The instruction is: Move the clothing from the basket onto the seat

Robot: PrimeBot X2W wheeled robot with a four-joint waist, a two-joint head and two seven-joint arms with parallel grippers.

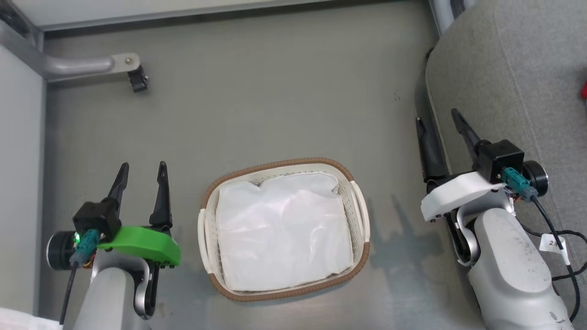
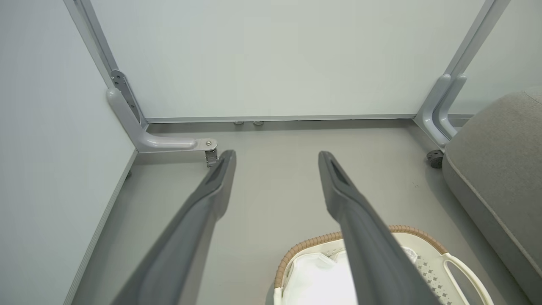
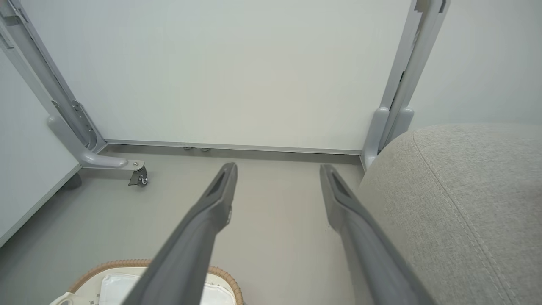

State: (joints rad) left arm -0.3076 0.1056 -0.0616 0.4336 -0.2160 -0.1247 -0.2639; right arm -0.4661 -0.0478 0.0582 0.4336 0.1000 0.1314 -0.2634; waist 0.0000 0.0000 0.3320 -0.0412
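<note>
Left gripper (image 1: 143,165): green plastic shell (image 1: 142,245); right gripper (image 1: 436,115): white shell (image 1: 458,190). Both: dark tapered fingers (image 1: 160,192), teal connectors (image 1: 85,243), black cables (image 1: 550,224), grey forearms (image 1: 513,261).

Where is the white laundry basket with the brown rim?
The basket sits lower centre in the head view, on the grey floor between the left hand and right hand, left of the grey couch cushion.

There is one basket (image 1: 275,170) with two side handles (image 1: 361,206), and one white liner (image 1: 284,233) inside it. One grey seat (image 1: 527,68) is in sight, with one sliver of red cloth (image 1: 584,90) on it (too little shows to count garments). There are two grippers, the left gripper (image 1: 142,165) and the right gripper (image 1: 436,115), each with two dark fingers (image 1: 160,192), four in all. Two casters show: a first caster (image 2: 210,157) and a second caster (image 2: 434,159).
</note>
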